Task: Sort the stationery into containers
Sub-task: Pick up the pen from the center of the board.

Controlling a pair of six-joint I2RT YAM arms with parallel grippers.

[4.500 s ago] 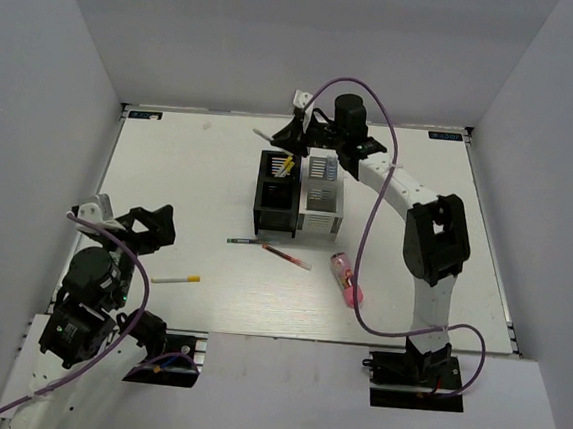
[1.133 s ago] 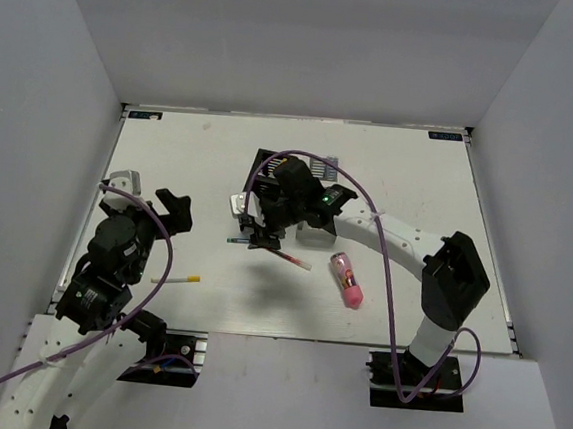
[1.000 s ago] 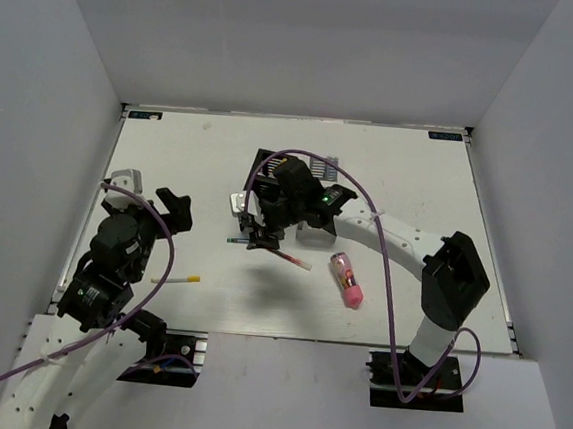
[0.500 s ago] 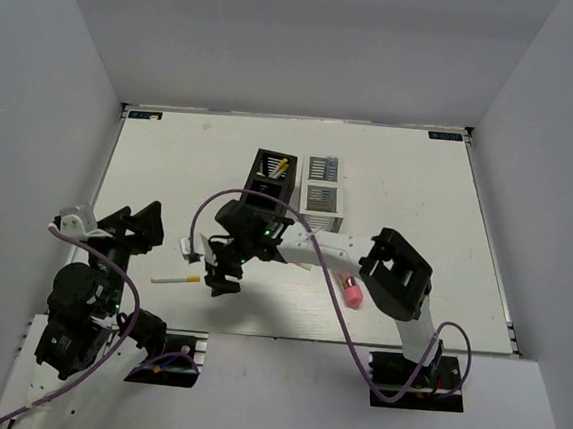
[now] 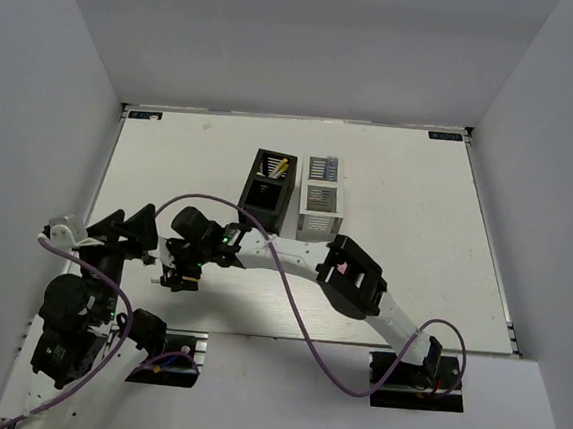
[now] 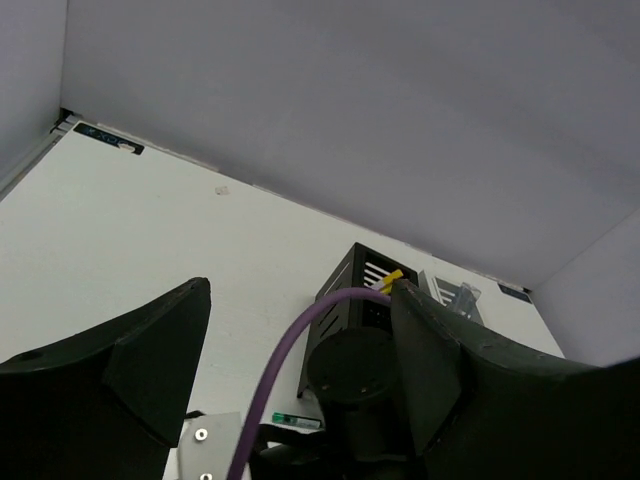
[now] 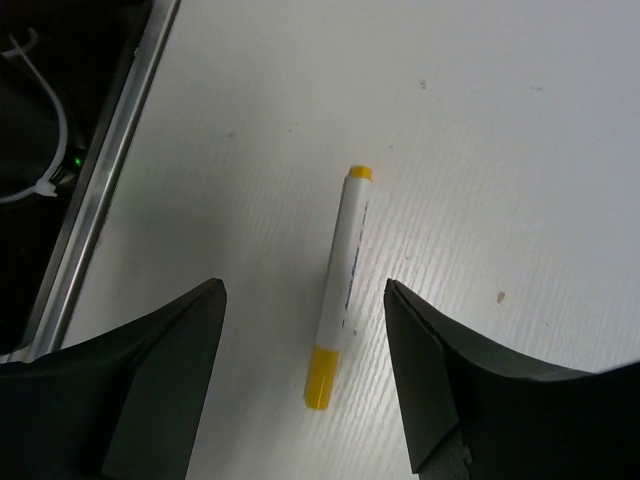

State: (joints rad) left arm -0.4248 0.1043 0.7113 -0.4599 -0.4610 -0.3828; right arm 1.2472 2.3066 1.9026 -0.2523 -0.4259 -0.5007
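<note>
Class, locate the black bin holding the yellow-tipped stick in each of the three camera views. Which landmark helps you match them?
Top external: black bin at far centre, left of the white bin.
Left wrist: the bin sits bottom centre, behind the purple cable.
Right wrist: not in it.
Shared landmark: purple cable, in both views showing the bin.

R arm (image 5: 273, 258) is stretching across the front of the table (image 5: 419, 186), its purple cable (image 5: 293, 310) looping over, blocking the lane btw the bins (image 5: 293, 193) & near edge. Right gripper (image 7: 303, 300) is hanging w/ jaws spread either side of the white stick (image 7: 340, 270), not touching it. Left gripper (image 5: 126, 231) is crowding in just beside. Bare table is showing at back & right.
</note>
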